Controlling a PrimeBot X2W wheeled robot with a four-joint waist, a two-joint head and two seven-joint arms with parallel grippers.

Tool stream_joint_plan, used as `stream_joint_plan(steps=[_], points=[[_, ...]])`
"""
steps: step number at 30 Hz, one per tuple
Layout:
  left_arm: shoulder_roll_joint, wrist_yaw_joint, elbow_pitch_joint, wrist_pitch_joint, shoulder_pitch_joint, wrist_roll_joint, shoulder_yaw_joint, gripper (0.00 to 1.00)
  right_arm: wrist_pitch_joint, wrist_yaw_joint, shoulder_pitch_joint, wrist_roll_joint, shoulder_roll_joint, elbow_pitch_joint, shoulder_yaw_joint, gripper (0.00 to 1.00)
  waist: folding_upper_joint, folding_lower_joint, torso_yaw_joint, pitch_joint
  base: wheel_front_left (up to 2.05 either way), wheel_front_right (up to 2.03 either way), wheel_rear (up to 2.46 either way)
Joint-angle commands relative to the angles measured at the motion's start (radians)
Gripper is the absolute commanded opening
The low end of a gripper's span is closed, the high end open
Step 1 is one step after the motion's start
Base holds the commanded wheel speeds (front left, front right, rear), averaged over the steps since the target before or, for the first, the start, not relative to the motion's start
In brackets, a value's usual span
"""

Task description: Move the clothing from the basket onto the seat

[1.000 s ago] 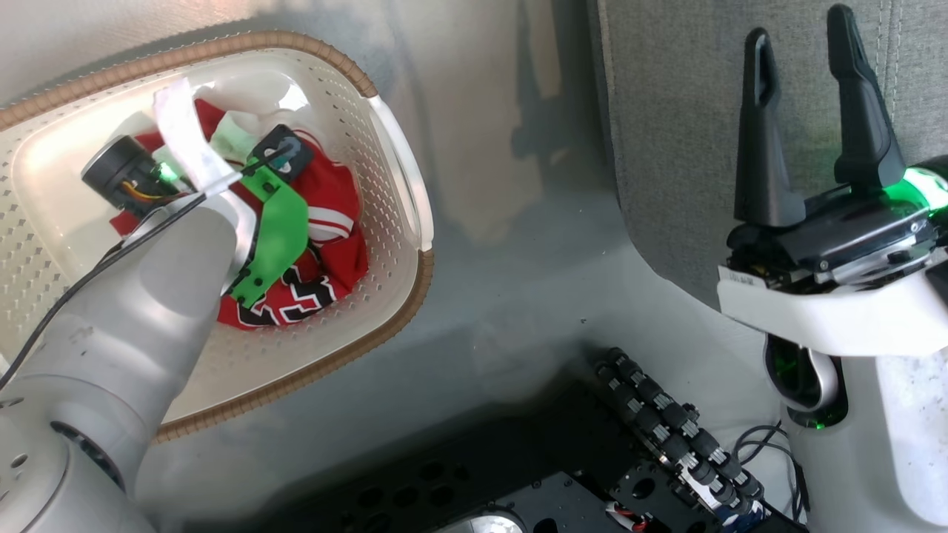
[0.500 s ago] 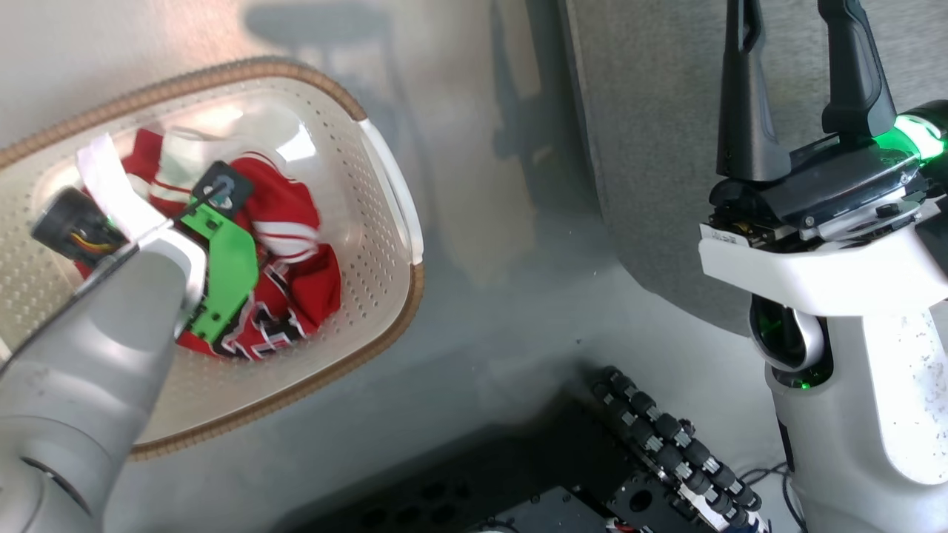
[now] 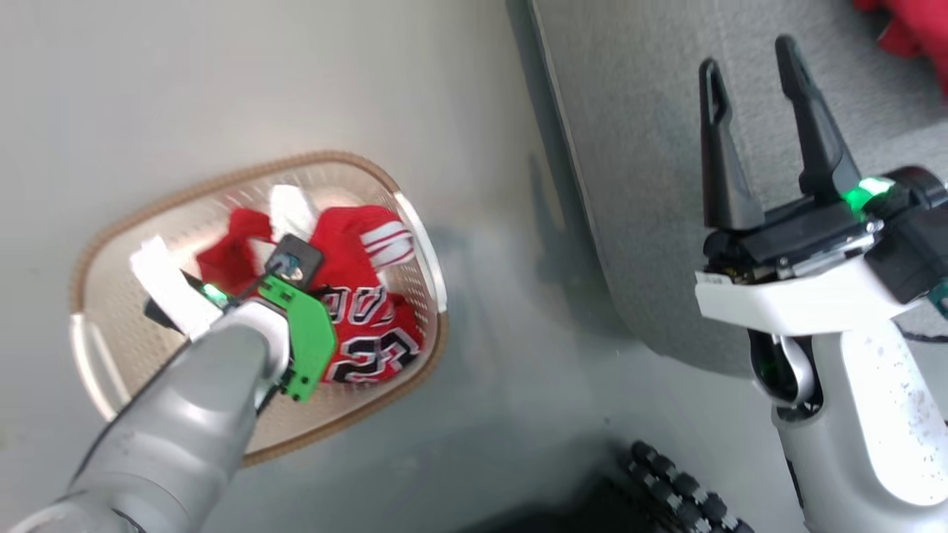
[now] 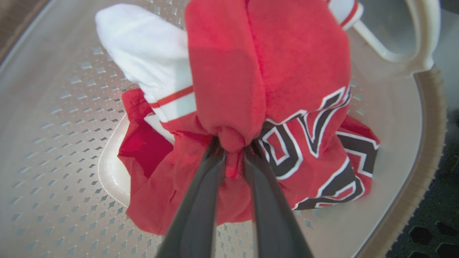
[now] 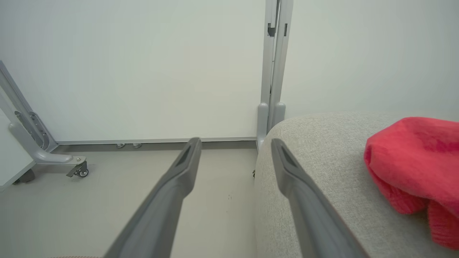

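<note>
Because the jersey is soft, light cloth that bunches and sags rather than keeping a shape, a pinch on a gathered fold near its middle looks the right hold. The left hand has just that: it is nearly closed on a red knot of fabric, the rest bunched inside the basket. Right of the basket lies the grey seat; the right hand hovers over it, spread wide and empty. Farther right of the basket, a plain red garment rests on the seat.

Soft cloth jersey, smooth perforated plastic basket, coarse woven fabric seat.
</note>
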Motion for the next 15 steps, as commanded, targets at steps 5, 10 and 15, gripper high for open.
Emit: stream_joint_plan(steps=[5,10,15], points=[[-0.014,0.003,-0.022,-0.114,0.072,-0.050,0.017,0.00,-0.001,0.000,0.068,0.011,-0.025,0.034,0.000,1.00,0.0000,0.0000,0.110,-0.296,0.00,0.00,0.00],[-0.014,0.003,-0.063,-0.200,0.121,-0.088,0.024,0.00,-0.001,0.000,0.126,0.023,-0.040,0.070,0.009,1.00,0.0000,0.0000,0.150,-0.408,0.00,0.00,0.00],[0.025,0.003,-0.175,-0.226,0.149,-0.080,0.087,0.00,-0.001,0.000,0.187,0.031,-0.049,0.098,0.019,1.00,0.0000,0.0000,0.181,-0.508,0.00,0.00,0.00]])
